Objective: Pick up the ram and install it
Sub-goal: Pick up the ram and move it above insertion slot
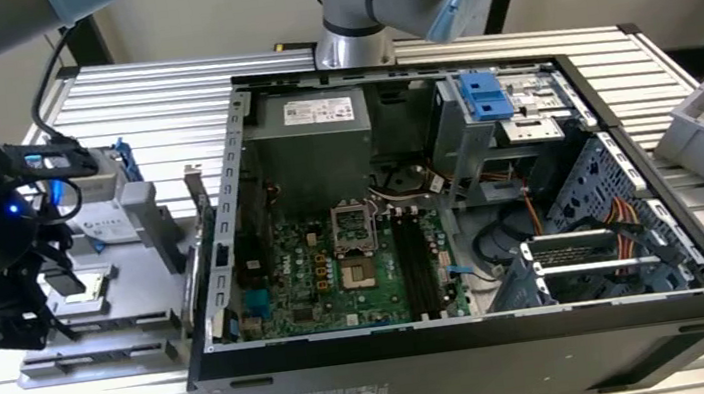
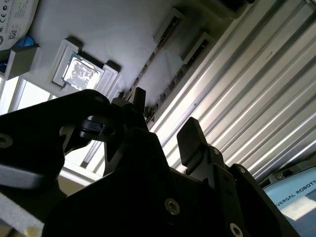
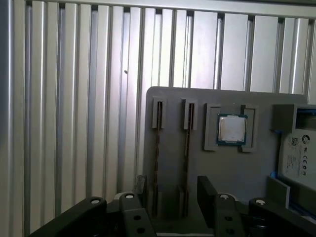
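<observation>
Fingers (image 3: pixel 205 187) spread over ram (image 3: pixel 187 148), near white-labelled hard drive (image 3: pixel 298 154).

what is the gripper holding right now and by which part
Nothing: the gripper is open, its fingers apart above the ram in the grey tray.

The tabletop (image 3: pixel 74 98) is silvery metal, ribbed in long parallel stripes. On it a plain grey tray (image 3: pixel 232 168) carries a silver processor (image 3: pixel 231 129) edged in green and a white-labelled hard drive (image 3: pixel 298 153) in a blue frame. The claw (image 3: pixel 173 186) is matt black, and the black computer case (image 1: pixel 480 363) shows a green motherboard (image 1: pixel 309 283) and a bright blue bracket (image 1: pixel 484 95).
</observation>
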